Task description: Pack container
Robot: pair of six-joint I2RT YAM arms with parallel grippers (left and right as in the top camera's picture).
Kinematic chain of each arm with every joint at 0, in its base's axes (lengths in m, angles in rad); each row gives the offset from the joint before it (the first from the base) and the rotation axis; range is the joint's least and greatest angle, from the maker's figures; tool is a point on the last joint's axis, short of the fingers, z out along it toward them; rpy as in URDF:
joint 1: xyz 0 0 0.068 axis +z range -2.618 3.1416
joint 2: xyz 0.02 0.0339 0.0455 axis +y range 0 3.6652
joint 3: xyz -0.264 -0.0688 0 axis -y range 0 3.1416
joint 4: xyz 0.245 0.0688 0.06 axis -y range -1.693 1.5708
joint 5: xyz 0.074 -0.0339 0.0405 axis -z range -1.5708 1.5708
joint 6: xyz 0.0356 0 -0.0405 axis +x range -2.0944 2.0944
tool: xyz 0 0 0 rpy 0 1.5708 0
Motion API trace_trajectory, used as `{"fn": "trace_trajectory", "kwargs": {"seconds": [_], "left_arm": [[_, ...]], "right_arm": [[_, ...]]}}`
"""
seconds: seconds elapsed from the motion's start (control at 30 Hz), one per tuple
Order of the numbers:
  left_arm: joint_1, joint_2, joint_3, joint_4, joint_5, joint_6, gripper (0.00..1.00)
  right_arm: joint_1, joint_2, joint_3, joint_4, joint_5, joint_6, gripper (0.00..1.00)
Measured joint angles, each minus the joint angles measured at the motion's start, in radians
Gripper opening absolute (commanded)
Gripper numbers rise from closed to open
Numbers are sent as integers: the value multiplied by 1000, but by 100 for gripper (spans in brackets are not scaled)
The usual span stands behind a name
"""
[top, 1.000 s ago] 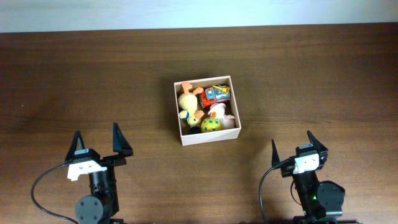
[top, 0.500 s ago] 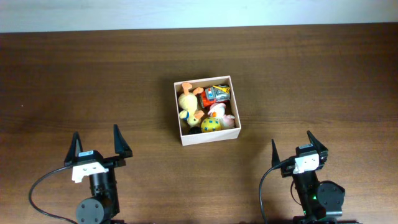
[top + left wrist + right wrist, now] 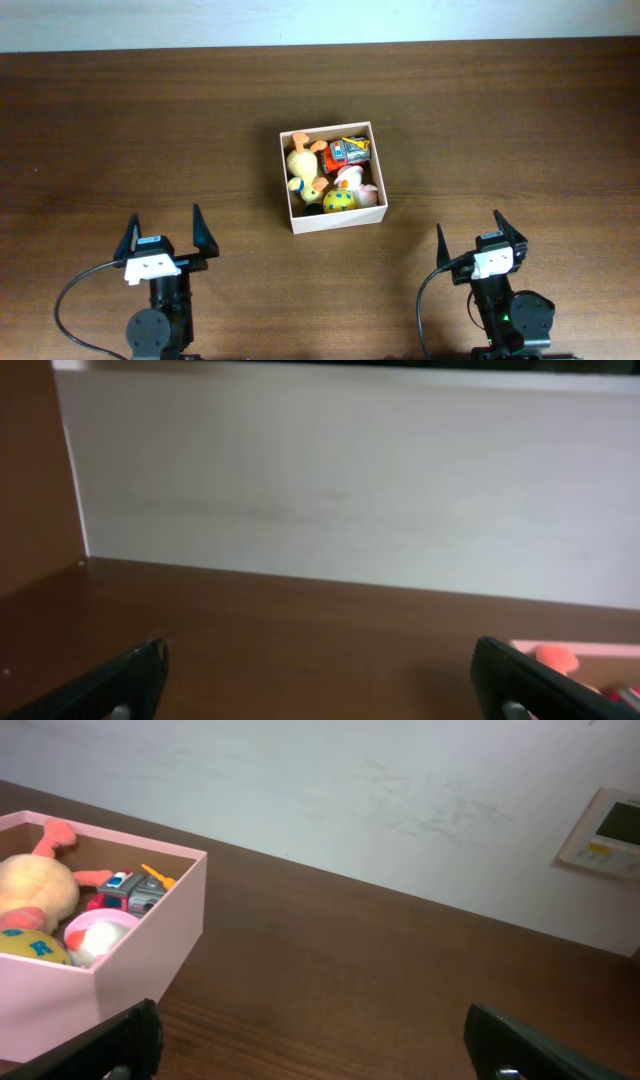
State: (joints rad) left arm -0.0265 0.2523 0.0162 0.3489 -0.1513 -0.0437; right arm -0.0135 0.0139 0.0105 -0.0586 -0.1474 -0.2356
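Observation:
The container (image 3: pixel 336 221) is a square shallow box with cream-white walls in the middle of the table. Inside lie a yellow plush duck (image 3: pixel 303 165), an orange and grey toy car (image 3: pixel 349 152), a pink and white toy (image 3: pixel 352 181) and a yellow spotted ball (image 3: pixel 338 200). My left gripper (image 3: pixel 166 230) is open and empty at the front left, well away from the box. My right gripper (image 3: pixel 470 232) is open and empty at the front right. In the right wrist view the container (image 3: pixel 150 945) sits at the left with the toys in it.
The dark wooden table (image 3: pixel 120 130) ends at a pale wall (image 3: pixel 350 480) at the back. A small wall panel (image 3: pixel 605 830) shows at the far right of the right wrist view. A corner of the box (image 3: pixel 575 653) shows in the left wrist view.
My left gripper has shifted slightly to the right and toward the front edge. The right arm, the container and the toys have not moved.

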Motion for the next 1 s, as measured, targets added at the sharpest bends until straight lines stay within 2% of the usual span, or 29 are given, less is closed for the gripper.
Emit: {"fn": "trace_trajectory", "kwargs": {"seconds": [0.4, 1.0], "left_arm": [[0, 0, 0, -103, 66, 3, 99], [0, 0, -2, -249, 73, 3, 99]], "right_arm": [[0, 0, 0, 0, 0, 0, 99], [0, 0, 0, 0, 0, 0, 99]]}}
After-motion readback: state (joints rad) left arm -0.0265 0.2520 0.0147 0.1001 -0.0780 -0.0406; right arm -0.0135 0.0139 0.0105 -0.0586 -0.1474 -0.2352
